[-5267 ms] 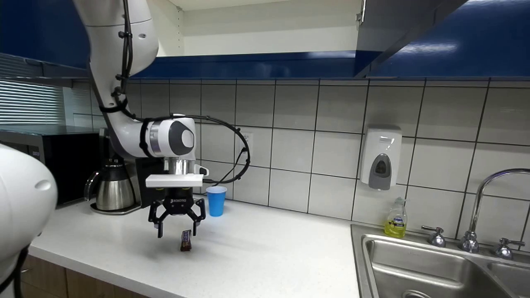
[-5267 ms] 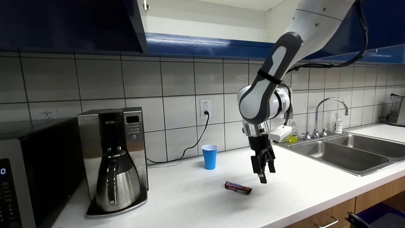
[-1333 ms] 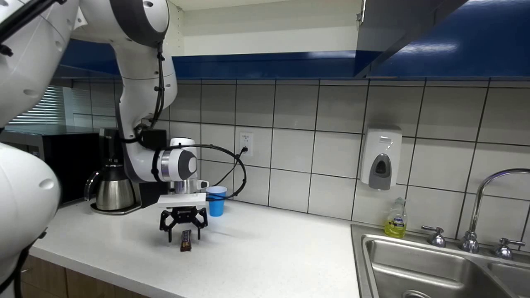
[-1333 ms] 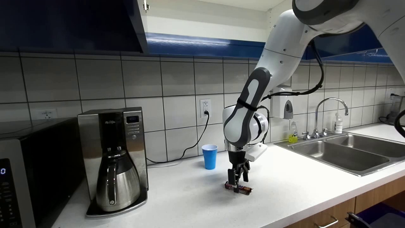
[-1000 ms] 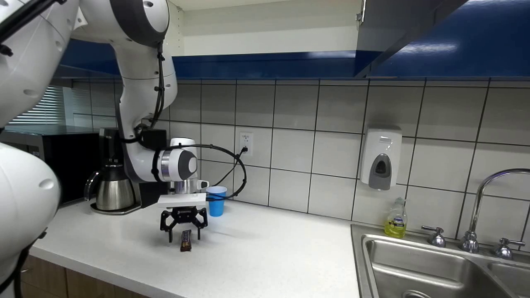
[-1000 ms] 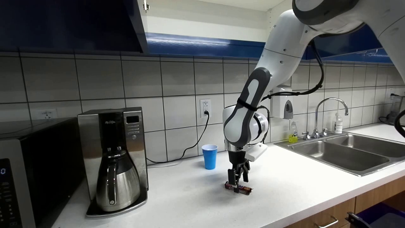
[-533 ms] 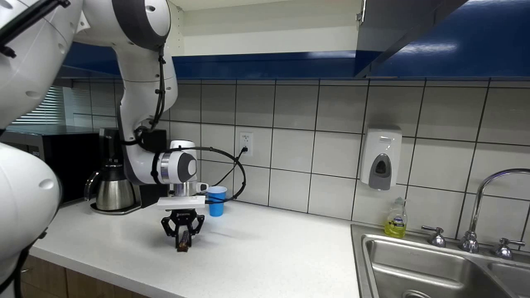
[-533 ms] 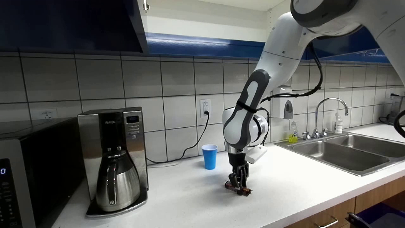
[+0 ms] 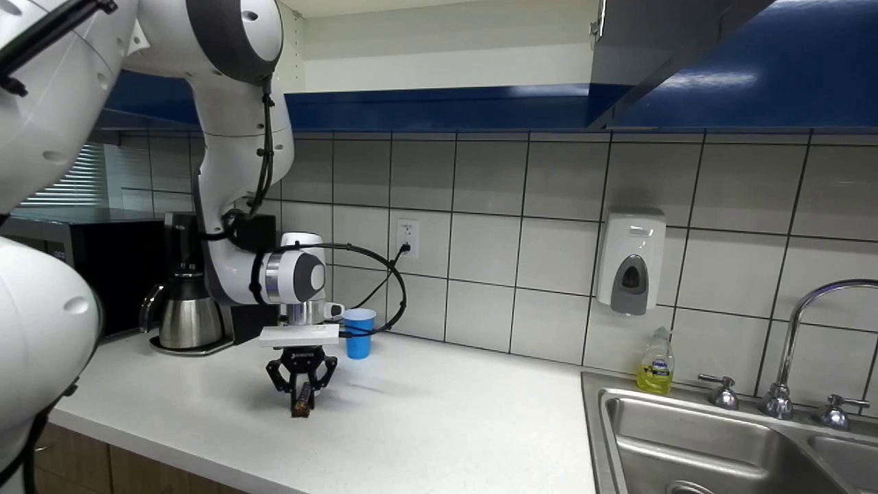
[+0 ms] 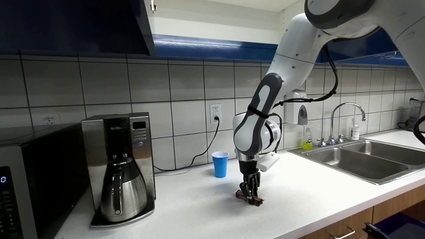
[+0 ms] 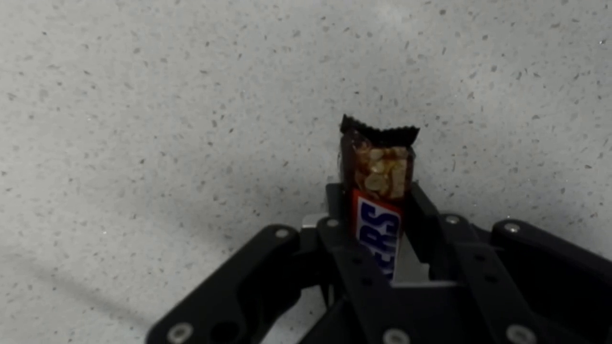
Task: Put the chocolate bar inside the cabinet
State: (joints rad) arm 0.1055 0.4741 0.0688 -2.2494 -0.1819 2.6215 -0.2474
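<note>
The big white robot arm [image 10: 292, 63] with dark grey joint covers arches high over there, bends at the elbow and slants down to a rounded white wrist [image 9: 288, 271] ringed with silver metal. Under it the black two-fingered gripper [image 9: 302, 405] points nearly straight down, its jointed knuckles bowed outward. The slim black fingers [image 11: 425, 229] are drawn in close, clamped with a narrow gap between them.

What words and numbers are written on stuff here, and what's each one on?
"ERS": chocolate bar; the rest is hidden.
"0": microwave display.
Probably "Mr. Coffee", blurry: coffee maker.
Too small or blurred: yellow soap bottle, white bottle, wall dispenser, microwave keys, coffee maker panel.
</note>
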